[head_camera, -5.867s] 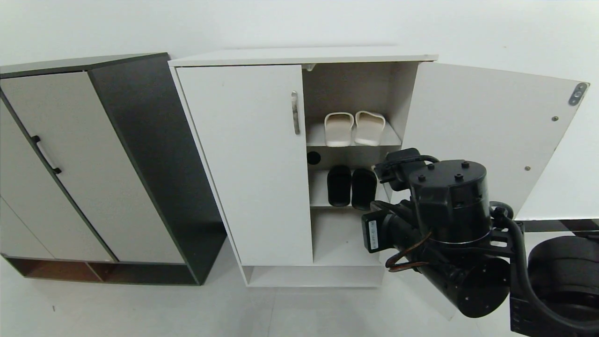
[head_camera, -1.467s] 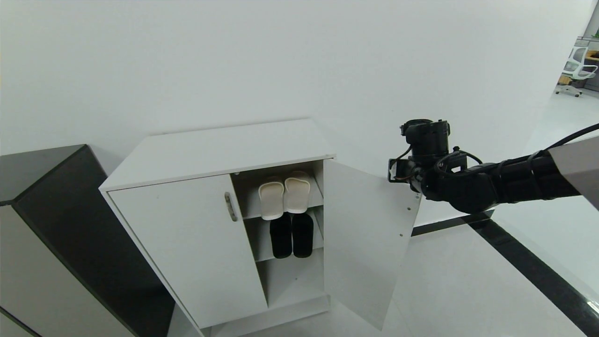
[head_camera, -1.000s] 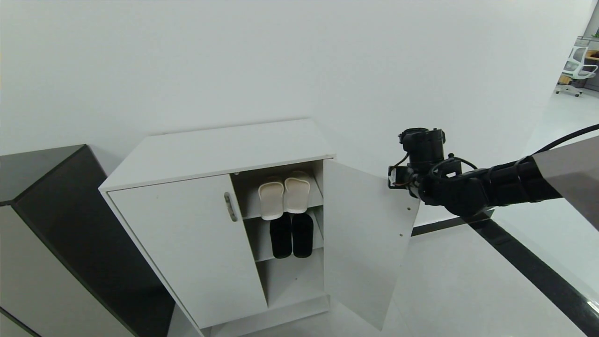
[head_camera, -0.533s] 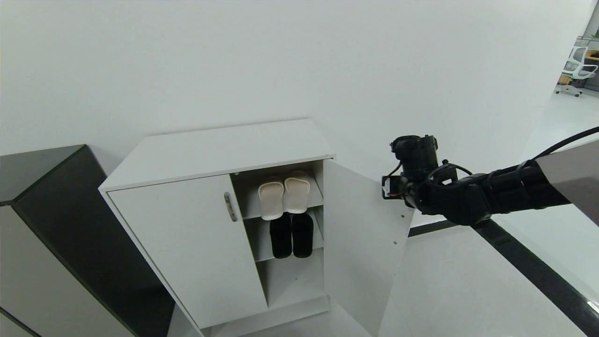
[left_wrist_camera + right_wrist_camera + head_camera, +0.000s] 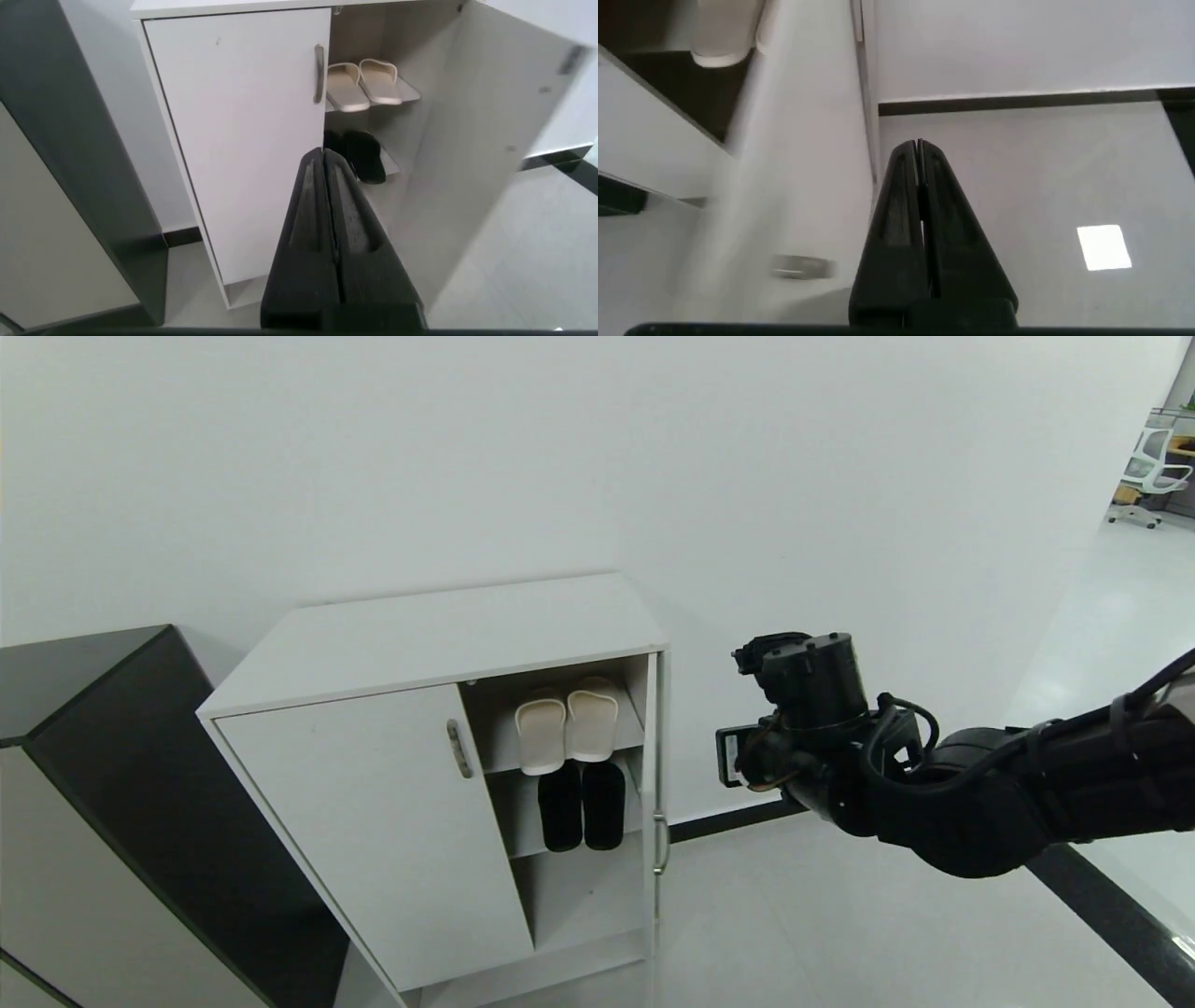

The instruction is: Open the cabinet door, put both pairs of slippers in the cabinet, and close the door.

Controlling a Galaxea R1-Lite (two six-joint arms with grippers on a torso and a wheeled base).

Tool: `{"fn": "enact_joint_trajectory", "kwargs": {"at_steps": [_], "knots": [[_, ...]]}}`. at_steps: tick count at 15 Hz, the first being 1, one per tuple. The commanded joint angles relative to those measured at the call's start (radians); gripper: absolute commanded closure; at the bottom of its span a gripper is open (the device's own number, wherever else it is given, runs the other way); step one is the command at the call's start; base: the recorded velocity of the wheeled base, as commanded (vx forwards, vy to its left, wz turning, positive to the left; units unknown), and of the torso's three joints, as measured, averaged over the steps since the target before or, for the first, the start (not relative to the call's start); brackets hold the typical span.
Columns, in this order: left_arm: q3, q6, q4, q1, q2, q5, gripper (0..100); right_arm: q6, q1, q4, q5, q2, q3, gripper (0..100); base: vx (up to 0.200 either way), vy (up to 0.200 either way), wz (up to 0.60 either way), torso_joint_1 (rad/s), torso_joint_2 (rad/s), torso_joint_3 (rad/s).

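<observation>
The white cabinet (image 5: 439, 644) has its left door (image 5: 373, 821) shut. Its right door (image 5: 657, 756) stands out edge-on, with its metal handle (image 5: 661, 845) on the outer side. A white pair of slippers (image 5: 566, 733) lies on the upper shelf and a black pair (image 5: 581, 807) on the shelf below. My right arm (image 5: 934, 793) reaches in from the right, just outside the door. My right gripper (image 5: 920, 149) is shut and empty, close to the door's outer face (image 5: 794, 187). My left gripper (image 5: 325, 159) is shut and empty, held in front of the cabinet (image 5: 234, 121).
A dark cabinet (image 5: 93, 728) stands left of the white one. A black floor stripe (image 5: 1102, 896) runs along the wall's foot to the right. An office chair (image 5: 1153, 476) stands far off at the right. Open floor lies before the cabinet.
Since 5.9 s ago the camera has moved back and up. In the last second my right arm swung left and down, and the right door turned from wide open to edge-on.
</observation>
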Motion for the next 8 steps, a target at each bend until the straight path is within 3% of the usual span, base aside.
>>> {"fn": "enact_joint_trajectory", "kwargs": {"at_steps": [1, 8], "knots": [[0.000, 0.000, 0.000, 0.001, 0.001, 0.001, 100, -0.048, 0.004, -0.067, 0.018, -0.028, 0.075, 100, 0.000, 0.000, 0.00, 0.000, 0.00, 0.000], [0.000, -0.002, 0.000, 0.001, 0.001, 0.001, 100, -0.119, 0.029, -0.217, 0.092, -0.027, 0.166, 100, 0.000, 0.000, 0.00, 0.000, 0.00, 0.000]]}}
